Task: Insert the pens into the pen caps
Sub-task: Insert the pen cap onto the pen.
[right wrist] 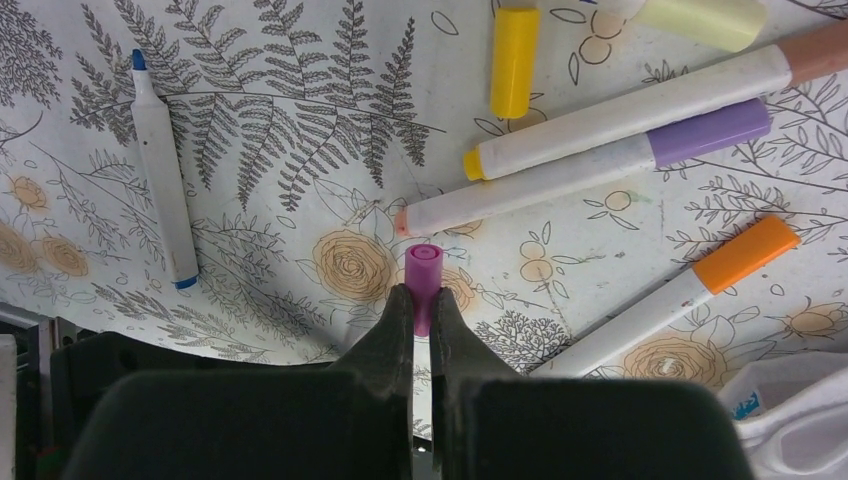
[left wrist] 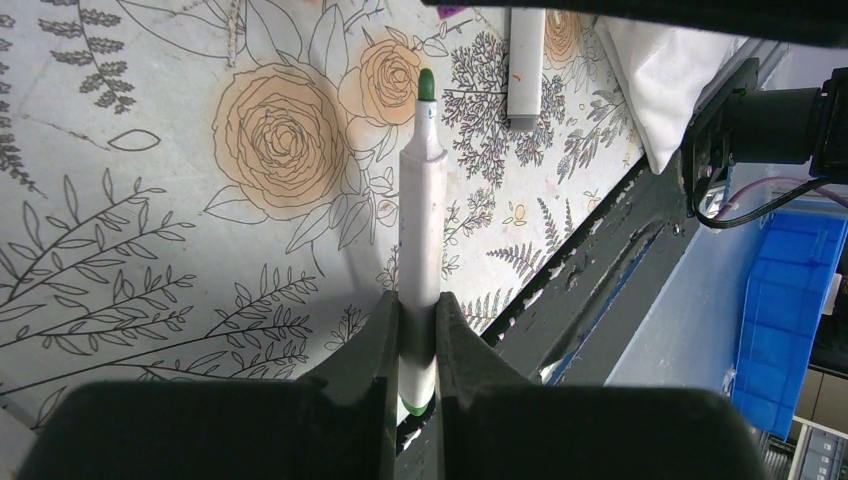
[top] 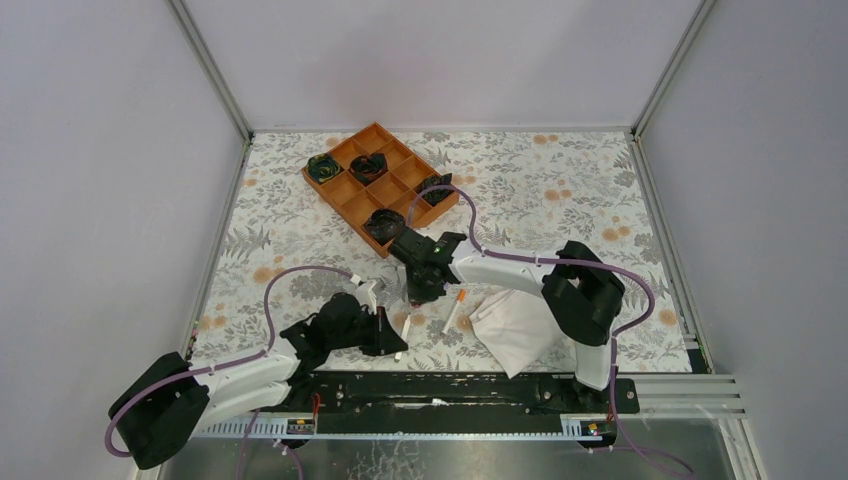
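Gripper on the left (left wrist: 420,305) is clamping a white pen (left wrist: 422,200) near its back end, and the bare green tip is pointing straight away from the jaws, above the flowered counter (left wrist: 150,220). Whether the tip is touching the surface is not clear.

Gripper on the right (right wrist: 421,298) is pinching a short purple cap (right wrist: 424,262) by its lower half, leaving the other end sticking out free just above the counter. Whether that free end is the open mouth is hard to tell.

As I judge it, the step in hand is bringing tip and cap together in the air. Doing it well is calling for both arms to be turning their loads onto one line, tip facing mouth, before closing the gap. A slanted approach is risking the tip skidding off the rim or the cap twisting in the pinch. With the pen held so far from its tip, slow, straight pressure is looking safest.

Lying under the right arm, from left to right, are a blue-tipped pen (right wrist: 160,170), a yellow cap (right wrist: 514,62), a pen with a purple cap (right wrist: 560,180) and a pen with an orange cap (right wrist: 690,290), none touching the held cap.
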Controlling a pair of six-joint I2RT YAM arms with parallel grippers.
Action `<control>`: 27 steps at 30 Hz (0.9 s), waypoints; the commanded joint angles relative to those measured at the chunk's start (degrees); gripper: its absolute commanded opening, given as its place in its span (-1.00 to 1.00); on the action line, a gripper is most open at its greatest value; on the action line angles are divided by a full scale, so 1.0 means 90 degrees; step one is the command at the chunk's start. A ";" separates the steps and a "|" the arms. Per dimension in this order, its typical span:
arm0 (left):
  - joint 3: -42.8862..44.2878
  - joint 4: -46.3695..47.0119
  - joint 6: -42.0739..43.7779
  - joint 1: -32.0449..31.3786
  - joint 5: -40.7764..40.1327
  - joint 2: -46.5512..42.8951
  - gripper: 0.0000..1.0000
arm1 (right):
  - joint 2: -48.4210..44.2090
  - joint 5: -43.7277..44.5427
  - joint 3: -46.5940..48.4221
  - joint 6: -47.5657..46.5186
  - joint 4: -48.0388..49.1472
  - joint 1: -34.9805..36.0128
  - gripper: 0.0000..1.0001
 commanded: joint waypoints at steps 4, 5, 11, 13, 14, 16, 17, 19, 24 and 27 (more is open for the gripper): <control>0.0019 0.0350 0.0137 -0.0040 -0.0116 -0.0080 -1.00 | 0.0086 -0.0241 0.0291 -0.0017 0.0060 0.0104 -1.00; 0.0020 0.0337 0.0146 -0.0041 -0.0124 -0.0100 -1.00 | 0.0091 -0.0247 0.0289 -0.0024 0.0060 0.0109 -1.00; 0.0037 0.0312 0.0167 -0.0043 -0.0126 -0.0099 -1.00 | 0.0174 -0.0345 0.0295 -0.0045 0.0099 0.0148 -1.00; 0.0035 0.0316 0.0167 -0.0041 -0.0112 -0.0096 -1.00 | 0.0184 -0.0386 0.0299 -0.0059 0.0117 0.0161 -1.00; 0.0039 0.0312 0.0167 -0.0040 -0.0115 -0.0094 -1.00 | 0.0189 -0.0406 0.0306 -0.0058 0.0124 0.0158 -1.00; 0.0045 0.0302 0.0159 -0.0035 -0.0122 -0.0095 -1.00 | 0.0190 -0.0456 0.0312 -0.0057 0.0154 0.0166 -1.00; 0.0060 0.0295 0.0157 -0.0044 -0.0129 -0.0081 -1.00 | 0.0184 -0.0475 0.0313 -0.0057 0.0158 0.0167 -1.00; 0.0083 0.0264 0.0157 -0.0040 -0.0113 -0.0059 -1.00 | 0.0171 -0.0487 0.0312 -0.0047 0.0172 0.0174 -1.00; 0.0077 0.0268 0.0174 -0.0040 -0.0078 -0.0095 -1.00 | 0.0160 -0.0467 0.0347 -0.0051 0.0177 0.0177 -1.00; 0.0076 0.0272 0.0170 -0.0040 -0.0080 -0.0088 -1.00 | 0.0180 -0.0462 0.0402 -0.0048 0.0165 0.0179 -1.00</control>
